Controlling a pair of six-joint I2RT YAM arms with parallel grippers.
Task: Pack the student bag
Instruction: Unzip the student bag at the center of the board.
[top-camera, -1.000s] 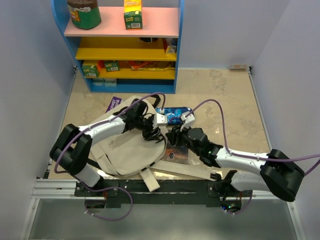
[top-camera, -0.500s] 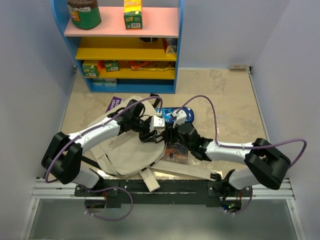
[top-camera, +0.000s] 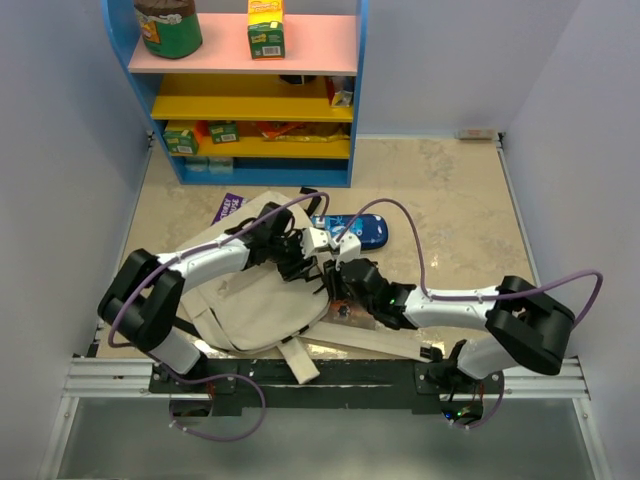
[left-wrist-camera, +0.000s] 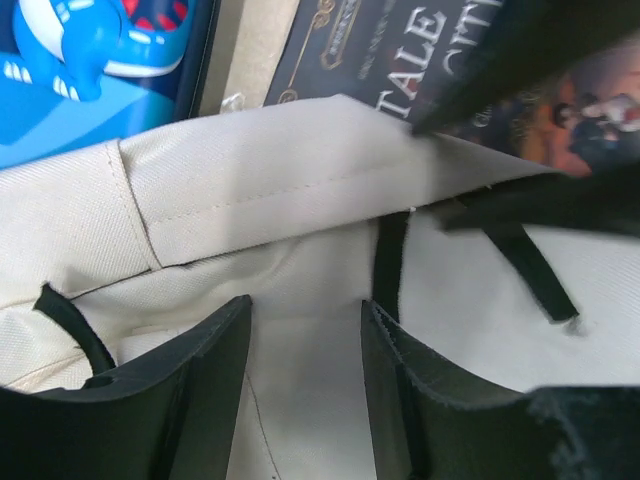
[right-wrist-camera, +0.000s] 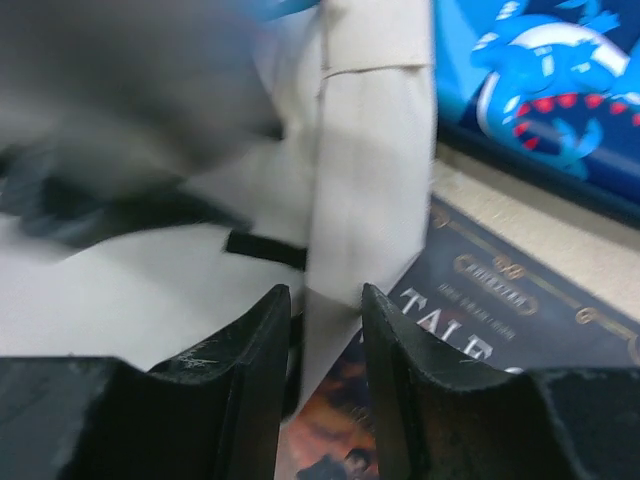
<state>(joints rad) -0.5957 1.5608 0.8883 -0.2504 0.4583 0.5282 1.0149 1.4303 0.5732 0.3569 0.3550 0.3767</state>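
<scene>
Working the mouth of the student bag (top-camera: 250, 305) from two sides, at about seven o'clock on the marbled table (top-camera: 450, 210). Closing on a fold of the cream rim with the right gripper (top-camera: 336, 283), black fingers (right-wrist-camera: 250, 370) drawn close and cloth filling the narrow gap between them. Reaching in from four o'clock, low over a dark book (top-camera: 356, 310) with gold lettering, set against the bag's three o'clock edge. Bringing the left gripper (top-camera: 300, 262) to the same opening from nine o'clock, across the top of the canvas. Holding the left pair of fingers parted inside the mouth, with pale lining showing through the gap and nothing clamped between them. Looking out past the stitched rim from the left wrist to the book's cover and, at eleven o'clock, a blue pencil case (left-wrist-camera: 90, 80) printed with a cartoon dragon. Showing that case, from overhead, flat on the table just at twelve o'clock of the book, close beside the bag's rim. Trailing a beige webbing strap (top-camera: 375, 340) toward five o'clock along the table's near edge. Framing it all with a stocked blue shelf unit (top-camera: 361, 100) at twelve o'clock and a purple packet (top-camera: 228, 207) on the tabletop at eleven o'clock of the bag.
</scene>
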